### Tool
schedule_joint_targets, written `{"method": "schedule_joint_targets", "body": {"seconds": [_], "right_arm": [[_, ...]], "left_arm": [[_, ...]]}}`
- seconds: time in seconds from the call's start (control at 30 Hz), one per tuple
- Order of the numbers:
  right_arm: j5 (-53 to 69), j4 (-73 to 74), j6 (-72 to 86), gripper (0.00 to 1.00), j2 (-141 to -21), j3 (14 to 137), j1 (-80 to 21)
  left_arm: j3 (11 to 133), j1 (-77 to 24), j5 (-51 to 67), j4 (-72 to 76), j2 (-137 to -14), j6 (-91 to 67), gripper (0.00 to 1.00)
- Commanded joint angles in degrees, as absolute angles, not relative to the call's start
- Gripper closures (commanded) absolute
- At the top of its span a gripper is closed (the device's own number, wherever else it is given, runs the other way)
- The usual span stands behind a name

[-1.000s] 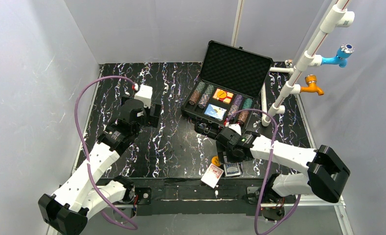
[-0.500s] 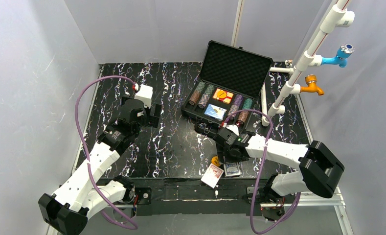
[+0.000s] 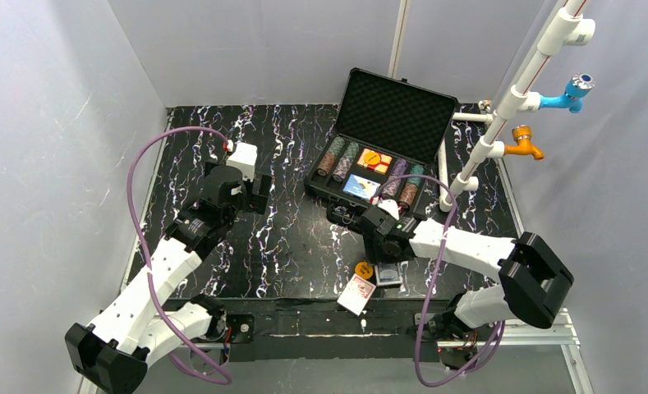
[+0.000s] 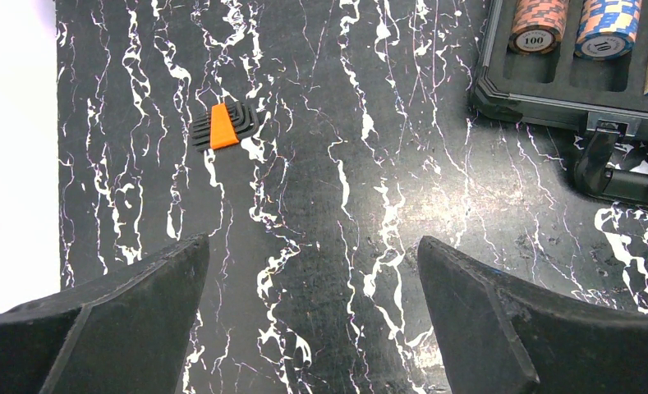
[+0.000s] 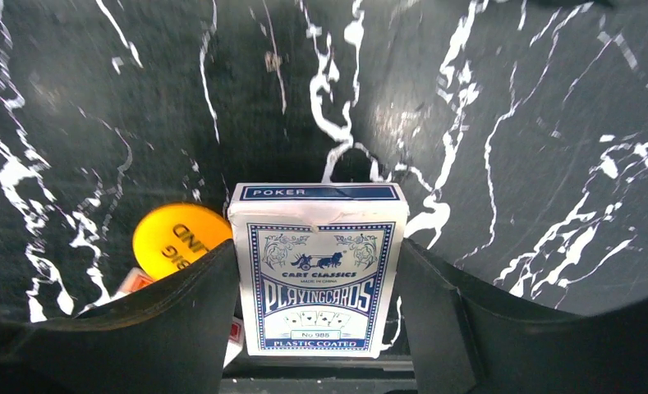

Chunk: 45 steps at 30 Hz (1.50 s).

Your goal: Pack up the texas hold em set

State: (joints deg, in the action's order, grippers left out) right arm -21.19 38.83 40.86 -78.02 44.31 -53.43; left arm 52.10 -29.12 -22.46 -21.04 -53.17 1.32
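Note:
The black case (image 3: 320, 187) stands open at the back right, its foam-lined lid (image 3: 396, 105) raised. It holds chip stacks (image 3: 334, 156), a blue deck (image 3: 361, 187) and orange discs (image 3: 374, 158). My right gripper (image 3: 388, 264) is shut on a second blue card deck (image 5: 316, 271), with a finger on each long side, near the table's front edge. An orange round disc (image 5: 176, 238) and a red deck (image 3: 356, 294) lie just left of it. My left gripper (image 4: 312, 246) is open and empty over bare table, left of the case (image 4: 550, 90).
A white pipe frame (image 3: 509, 107) with a blue tap (image 3: 575, 86) and an orange tap (image 3: 524, 144) stands right of the case. The case handle (image 3: 342, 215) juts out toward the arms. A small black bundle with an orange band (image 4: 220, 127) lies on the table ahead of my left gripper.
My right gripper has moved a little away from the front edge toward the case, taking the blue deck with it. The left arm has not moved.

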Motion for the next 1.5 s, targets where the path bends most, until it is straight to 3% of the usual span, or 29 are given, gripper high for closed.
{"method": "schedule_joint_targets", "body": {"seconds": [0.0,0.17,0.33,0.6,1.0,1.23,1.47], "right_arm": [[-24.52,36.79,37.28,0.35,-79.53,49.31,-51.30],[-24.35,35.37,35.16,0.27,-82.87,50.69,-50.21],[-23.20,34.42,34.89,0.07,-84.53,49.69,-49.42],[-21.83,36.78,35.57,0.02,-81.87,48.79,-49.26],[-17.18,33.32,37.27,0.17,-82.31,44.22,-49.26],[-17.34,33.24,36.40,0.42,-82.15,45.23,-49.22],[-17.64,37.31,31.65,0.50,-80.12,53.62,-49.23]], "left_arm": [[51.94,-29.00,-22.59,-21.35,-53.08,1.67,0.02],[51.86,-29.00,-22.59,-21.36,-53.04,1.82,0.02],[51.86,-29.01,-22.68,-21.35,-52.91,1.92,0.02],[51.94,-29.03,-22.41,-21.37,-52.74,1.93,0.02],[51.93,-29.01,-22.41,-21.40,-52.73,1.93,0.02],[51.85,-29.03,-22.50,-21.43,-52.82,2.01,0.02],[51.94,-29.05,-22.59,-21.45,-52.72,2.02,0.02]]}}
